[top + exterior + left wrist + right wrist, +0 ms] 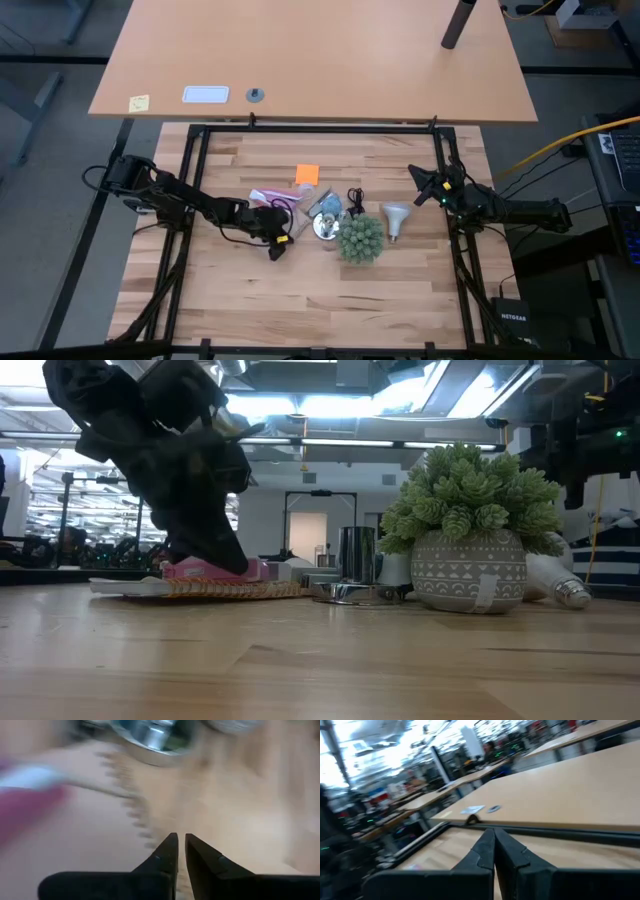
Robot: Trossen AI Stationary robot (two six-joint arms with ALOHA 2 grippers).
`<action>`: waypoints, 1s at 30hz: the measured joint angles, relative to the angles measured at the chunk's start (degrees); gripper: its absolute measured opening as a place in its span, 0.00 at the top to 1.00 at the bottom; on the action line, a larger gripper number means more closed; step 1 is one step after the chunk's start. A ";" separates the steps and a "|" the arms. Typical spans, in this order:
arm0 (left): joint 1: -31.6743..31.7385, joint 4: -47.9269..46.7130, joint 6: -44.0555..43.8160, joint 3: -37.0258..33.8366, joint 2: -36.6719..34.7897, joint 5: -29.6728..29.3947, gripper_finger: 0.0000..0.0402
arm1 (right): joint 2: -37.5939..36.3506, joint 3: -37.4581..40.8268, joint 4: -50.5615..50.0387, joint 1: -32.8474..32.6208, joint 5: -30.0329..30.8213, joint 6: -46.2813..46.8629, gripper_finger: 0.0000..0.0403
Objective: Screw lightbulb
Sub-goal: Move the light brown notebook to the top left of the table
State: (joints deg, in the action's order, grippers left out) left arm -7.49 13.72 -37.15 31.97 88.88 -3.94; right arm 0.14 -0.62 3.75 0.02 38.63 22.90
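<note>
The lightbulb lies on its side on the table, right of the green spiky plant. In the low view it shows behind the plant's pot. The silver socket base stands left of the plant, also in the low view. My left gripper is shut and low over the table, left of the socket, next to a pink packet. My right gripper is shut and raised, beyond the bulb on its far right side.
An orange note and a pink packet lie behind the socket. A spiral-bound notebook's edge shows near my left fingers. The black frame rail borders the far side. A second desk lies beyond it.
</note>
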 joint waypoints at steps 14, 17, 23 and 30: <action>12.76 -2.75 8.84 0.31 4.40 -13.19 1.00 | 4.57 0.00 0.00 -0.01 -2.93 1.28 0.99; 15.77 -0.46 13.33 0.28 5.74 -13.21 1.00 | 5.85 0.00 0.00 -0.01 -2.93 1.28 0.99; 23.48 3.17 22.52 0.17 6.80 -13.43 1.00 | 7.69 0.00 0.00 -0.01 -2.93 1.28 0.99; 34.30 7.26 27.12 -0.11 7.06 -13.85 0.99 | 8.07 0.00 0.02 -0.01 -2.91 1.28 0.99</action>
State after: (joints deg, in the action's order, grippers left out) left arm 26.80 20.98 -10.03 31.86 95.94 -17.79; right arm 8.21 -0.62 3.77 0.01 35.73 24.18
